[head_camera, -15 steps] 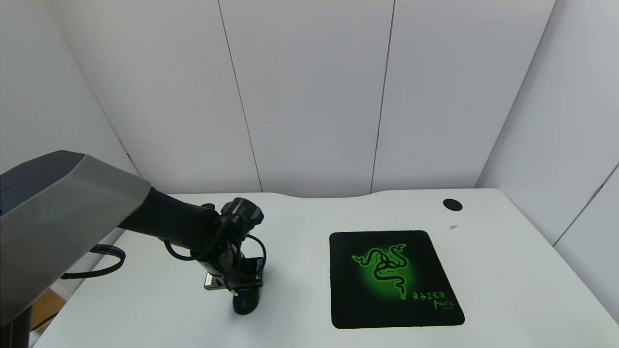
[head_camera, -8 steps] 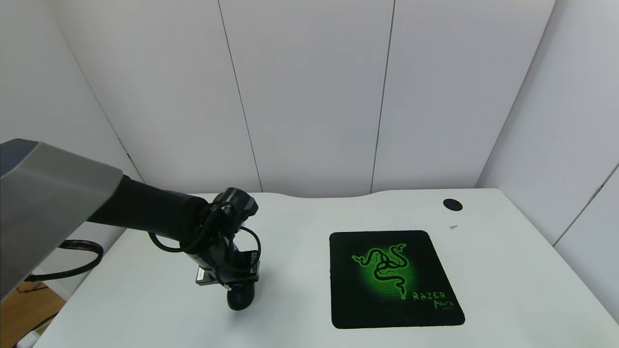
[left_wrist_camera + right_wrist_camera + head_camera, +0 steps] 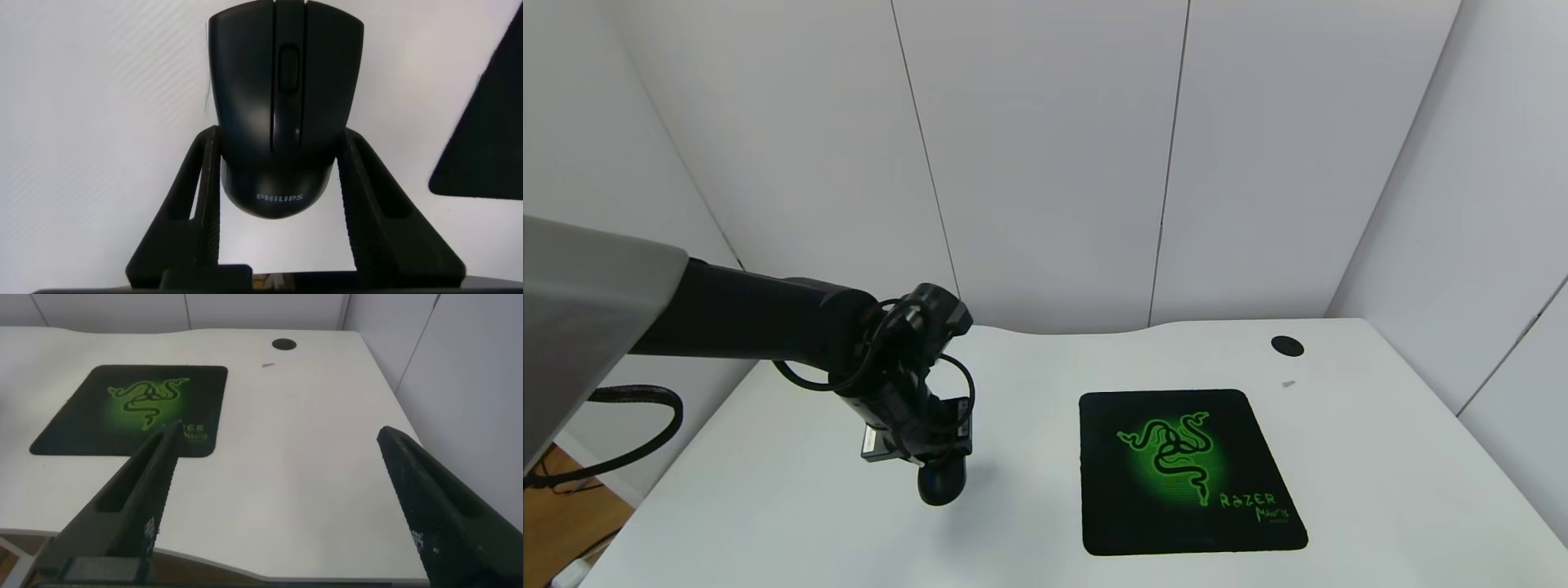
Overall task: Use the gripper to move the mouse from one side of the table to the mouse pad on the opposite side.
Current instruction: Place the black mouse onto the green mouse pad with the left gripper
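We are holding the mouse in our left gripper, whose two fingers are pinching the mouse's flanks near its rear, just ahead of the white logo, as the left wrist view shows. In the head view the mouse is hanging on the left side of the table with a soft shadow beneath it, so we are judging it to be lifted clear of the surface and the carrying step to be in hand. To do this well, we are thinking the travel should run level toward the mouse pad, which is lying well apart to the right, with the grip kept firm because the glossy shell is tapering and could slip out forward. We are also aiming to bring it over the green emblem at the middle of the pad before lowering, and to let go only once it is resting flat. Our right gripper is waiting near the table's front right edge, its fingers spread wide with nothing between them. Counting, we are seeing one mouse, one mouse pad, one table, and one round black hole near the back right corner.
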Controlling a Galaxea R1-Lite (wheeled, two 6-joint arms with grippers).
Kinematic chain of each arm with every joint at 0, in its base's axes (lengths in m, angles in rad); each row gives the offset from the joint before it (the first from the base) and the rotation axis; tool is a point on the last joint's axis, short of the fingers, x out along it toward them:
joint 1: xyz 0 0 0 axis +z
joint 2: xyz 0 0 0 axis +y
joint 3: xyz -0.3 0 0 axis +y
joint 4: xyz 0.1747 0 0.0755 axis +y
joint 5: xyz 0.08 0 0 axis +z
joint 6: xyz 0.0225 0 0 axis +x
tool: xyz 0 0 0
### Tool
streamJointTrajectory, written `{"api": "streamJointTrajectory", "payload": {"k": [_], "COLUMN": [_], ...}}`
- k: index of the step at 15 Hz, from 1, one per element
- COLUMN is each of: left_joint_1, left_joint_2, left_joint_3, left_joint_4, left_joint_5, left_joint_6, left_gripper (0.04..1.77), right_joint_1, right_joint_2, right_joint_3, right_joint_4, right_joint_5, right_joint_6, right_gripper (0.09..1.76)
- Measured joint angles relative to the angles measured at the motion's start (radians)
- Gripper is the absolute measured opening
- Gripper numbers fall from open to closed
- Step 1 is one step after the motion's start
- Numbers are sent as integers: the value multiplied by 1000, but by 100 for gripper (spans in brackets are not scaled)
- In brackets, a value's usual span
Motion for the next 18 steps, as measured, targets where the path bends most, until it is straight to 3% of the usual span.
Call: {"api": "streamJointTrajectory", "payload": {"k": [10,18], "left_joint_1": [-141,-253], "left_joint_2": [32,157], "left_joint_3": [-233,-538], "left_joint_4": [182,335], "left_joint_5": [28,53], "left_joint_6": [-99,-234], "left_gripper": [90,90], "right_joint_1": [0,0], "right_joint_2": [0,0], "right_joint_3": [0,0], "right_joint_4": [0,0], "right_joint_5": [0,0], "right_joint_6": [0,0], "right_gripper": [171,171]}}
